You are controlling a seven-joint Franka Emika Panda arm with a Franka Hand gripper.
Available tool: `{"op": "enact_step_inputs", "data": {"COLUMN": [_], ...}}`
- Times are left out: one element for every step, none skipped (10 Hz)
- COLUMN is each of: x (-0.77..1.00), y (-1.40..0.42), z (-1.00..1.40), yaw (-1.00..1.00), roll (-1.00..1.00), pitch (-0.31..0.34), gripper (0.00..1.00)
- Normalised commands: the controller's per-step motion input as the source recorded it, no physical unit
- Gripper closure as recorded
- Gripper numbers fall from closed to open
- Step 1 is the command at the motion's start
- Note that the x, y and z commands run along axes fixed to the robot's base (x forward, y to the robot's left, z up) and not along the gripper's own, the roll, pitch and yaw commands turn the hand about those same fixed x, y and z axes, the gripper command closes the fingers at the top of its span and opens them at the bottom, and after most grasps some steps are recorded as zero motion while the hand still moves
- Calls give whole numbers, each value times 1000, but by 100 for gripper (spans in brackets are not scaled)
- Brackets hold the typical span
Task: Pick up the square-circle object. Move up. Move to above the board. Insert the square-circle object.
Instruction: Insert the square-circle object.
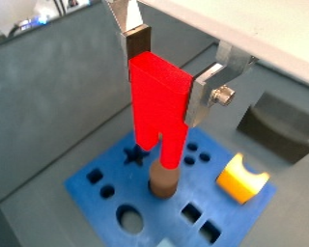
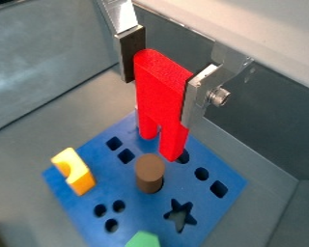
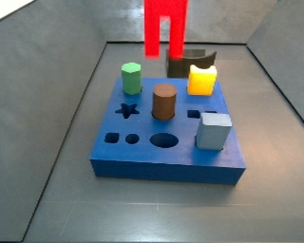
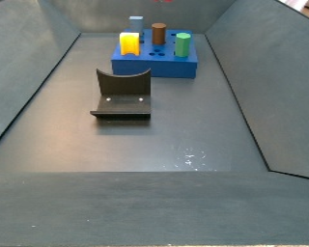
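While end effector [image 1: 173,69]-held, square-circle object [image 1: 158,101] above board [image 1: 96,180].

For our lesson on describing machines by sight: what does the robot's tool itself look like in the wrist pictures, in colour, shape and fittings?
The tool has two flat silver metal finger plates, each ending in a dark pad. One plate carries a round silver bolt head on its outer face. In both wrist views it sits above the thick blue rectangular board. No markings show, and the arm is out of view.
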Motion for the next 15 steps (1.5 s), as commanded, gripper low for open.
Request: {"op": "enact_step_inputs", "data": {"x": [-51, 46, 0, -280, -317, -280, -234, -166, -249, -151, -20, -154, 0, -114, 0], "y": [-69, 0, -380, -840, -923, -854, -409, -289, -134, -9, 0, 103, 66, 183, 0], "z": [-63, 0, -291, -617, -671, -526, -111, -60, -180, -111, -46, -254, -31, -269, 0], "yaw": [14, 0, 0, 89, 174, 223, 231, 223, 171, 77, 0, -97, 0, 0, 0], "roll": [0, 0, 163, 266, 259, 230, 77, 70, 90, 31, 0, 39, 0, 91, 4], "pitch": [-147, 0, -23, -123, -150, -153, -157, -93, -96, -67, -9, -24, 0, 0, 0], "gripper": [100, 100, 100, 100, 100, 100, 100, 100, 100, 100, 100, 100, 100, 100, 100]}}
